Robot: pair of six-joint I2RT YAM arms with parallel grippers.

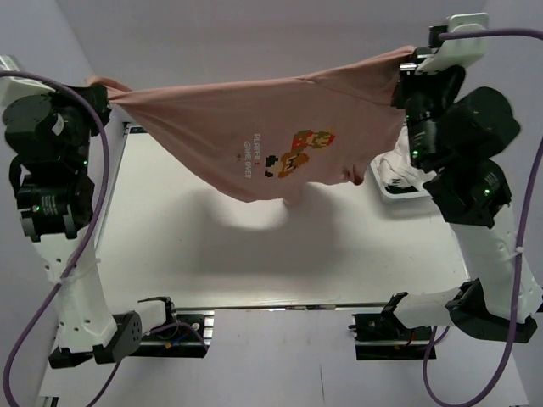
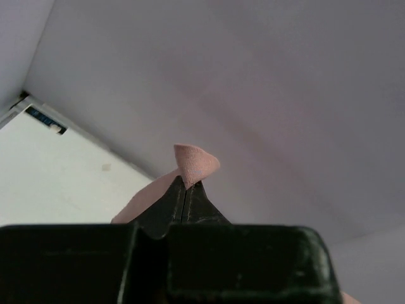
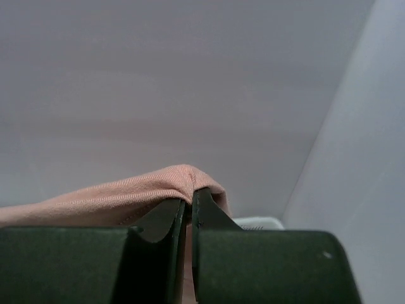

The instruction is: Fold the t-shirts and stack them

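Both grippers are clamped shut on the dusty-pink t-shirt [image 1: 254, 119]. The left gripper [image 1: 106, 95] pinches one end and the right gripper [image 1: 405, 64] pinches the other. The shirt is strung between them up in the air and sags down in the middle, well clear of the table [image 1: 170, 246] under both grippers. Its shadow falls on the tabletop below the sag.

The small chest print [image 1: 297, 151] is a pixel game character with some text next to it. It sits on the hanging part, closer to the right gripper than the left. The text is too small for me to read properly.

Stuff nearby: a white mesh basket [image 1: 399, 188] sits below the right gripper, right beside that arm, which covers a good chunk of it. There's something white in it, but I can't tell what. A purple cable [image 1: 501, 34] runs off the right arm's wrist, and the left arm has one too.

The wrist cams don't show much. On the left one, the left gripper [image 2: 186, 190] has its jaws pressed together on a little peak of pink cloth [image 2: 193, 161], with mostly wall behind it and a slice of table off to one side. On the right one, the right gripper [image 3: 190, 199] bites a rolled edge of the shirt [image 3: 114, 199]. The rest of the shirt is cut off below the gripper body. A white sliver [image 3: 256, 222] peeks out just past the fingers, maybe the basket, but it's hard to say.
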